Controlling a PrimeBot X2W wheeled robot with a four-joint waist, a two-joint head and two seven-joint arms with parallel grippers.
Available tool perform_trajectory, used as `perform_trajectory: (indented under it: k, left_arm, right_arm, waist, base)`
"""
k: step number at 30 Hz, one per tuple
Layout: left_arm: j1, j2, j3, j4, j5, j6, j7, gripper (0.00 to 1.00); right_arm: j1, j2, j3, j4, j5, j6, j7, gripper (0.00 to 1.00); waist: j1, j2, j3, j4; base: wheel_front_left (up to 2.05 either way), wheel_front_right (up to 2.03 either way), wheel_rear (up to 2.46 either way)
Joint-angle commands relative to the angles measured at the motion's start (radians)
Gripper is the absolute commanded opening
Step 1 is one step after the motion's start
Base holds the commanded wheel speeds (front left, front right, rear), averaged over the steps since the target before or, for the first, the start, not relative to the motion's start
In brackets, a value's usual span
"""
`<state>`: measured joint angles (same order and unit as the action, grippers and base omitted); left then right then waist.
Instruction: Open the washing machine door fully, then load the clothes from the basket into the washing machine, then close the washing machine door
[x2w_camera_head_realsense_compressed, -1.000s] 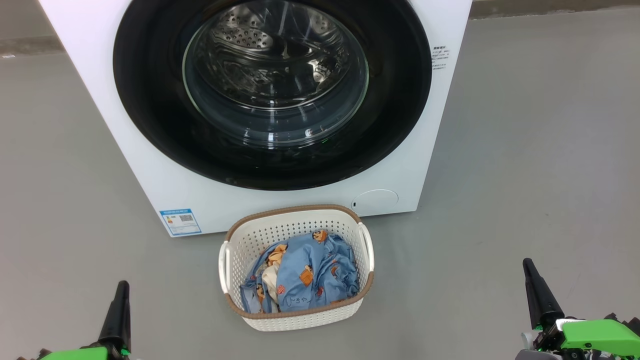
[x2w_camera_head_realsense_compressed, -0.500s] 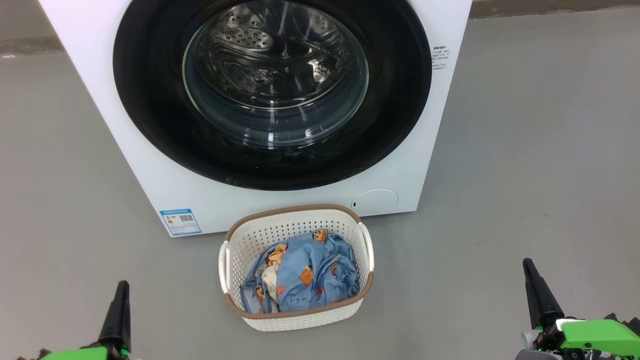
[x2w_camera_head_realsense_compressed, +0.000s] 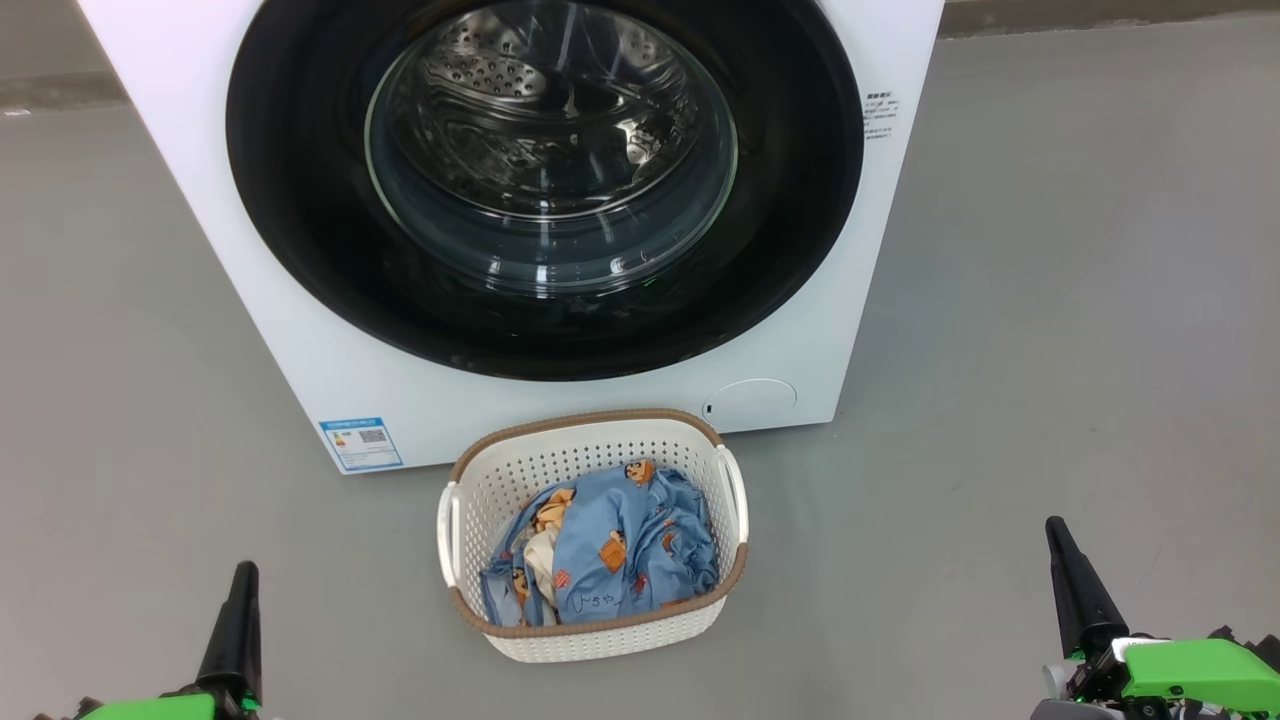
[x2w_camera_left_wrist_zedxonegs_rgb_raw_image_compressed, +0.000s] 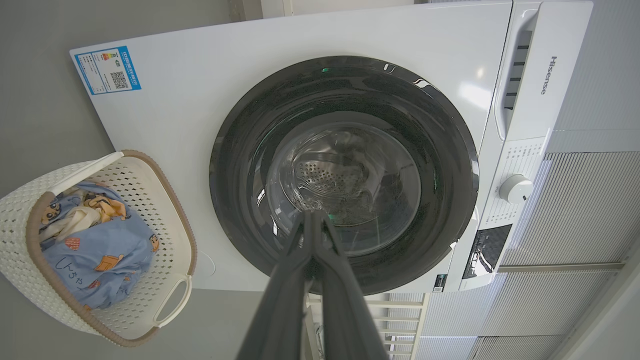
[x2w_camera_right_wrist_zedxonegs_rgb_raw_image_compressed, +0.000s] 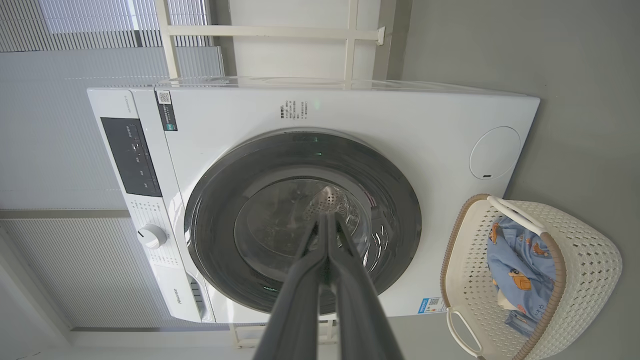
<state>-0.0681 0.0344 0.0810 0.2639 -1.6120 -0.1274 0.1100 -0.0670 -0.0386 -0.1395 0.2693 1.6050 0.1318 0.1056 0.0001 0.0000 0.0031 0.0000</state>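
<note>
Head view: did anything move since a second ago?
No, nothing visibly moved. The washing machine door stays closed, the clothes stay in the basket, and the left gripper and right gripper stay shut, holding nothing.

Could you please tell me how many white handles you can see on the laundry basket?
2. The left handle is on the side of the basket toward the robot's left; the right handle is on the opposite side. None appears hidden.
</note>
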Motion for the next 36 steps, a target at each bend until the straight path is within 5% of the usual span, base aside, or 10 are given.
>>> perform_trajectory:
  k: [1, 8, 9, 16, 22, 36]
  left_arm:
    - [-0.04, 0.016, 0.034, -0.019, 0.004, -0.003, 0.004, 0.0]
    - [-0.04, 0.016, 0.034, -0.019, 0.004, -0.003, 0.004, 0.0]
    - [0.0, 0.0, 0.0, 0.0, 0.0, 0.0, 0.0, 1.0]
    - [0.042, -0.023, -0.007, 0.053, 0.0, 0.0, 0.0, 1.0]
    - [0.039, -0.012, -0.004, 0.038, 0.01, 0.0, -0.007, 1.0]
    - [0.037, 0.044, -0.041, 0.005, 0.066, 0.0, -0.061, 1.0]
  right_arm:
    - [-0.041, -0.012, 0.026, -0.025, 0.004, -0.001, 0.007, 0.0]
    - [-0.041, -0.012, 0.026, -0.025, 0.004, -0.001, 0.007, 0.0]
    - [0.0, 0.0, 0.0, 0.0, 0.0, 0.0, 0.0, 1.0]
    - [0.038, 0.011, 0.001, 0.059, -0.003, 0.0, -0.004, 1.0]
    - [0.033, 0.01, 0.016, 0.044, -0.035, 0.0, -0.021, 1.0]
    - [0.024, 0.007, 0.036, 0.011, -0.164, 0.0, -0.062, 1.0]
  waist:
    - [-0.0001, 0.0, 0.0, 0.0]
    - [-0.0001, 0.0, 0.0, 0.0]
    - [0.0, 0.0, 0.0, 0.0]
    - [0.0, 0.0, 0.0, 0.0]
    - [0.0023, 0.0, -0.002, -0.001]
    - [0.0, 0.0, 0.0, -0.002]
  base:
    - [0.0, 0.0, 0.0]
    - [0.0, 0.0, 0.0]
    - [0.0, 0.0, 0.0]
    - [0.0, 0.0, 0.0]
    - [0.0, 0.0, 0.0]
    - [0.0, 0.0, 0.0]
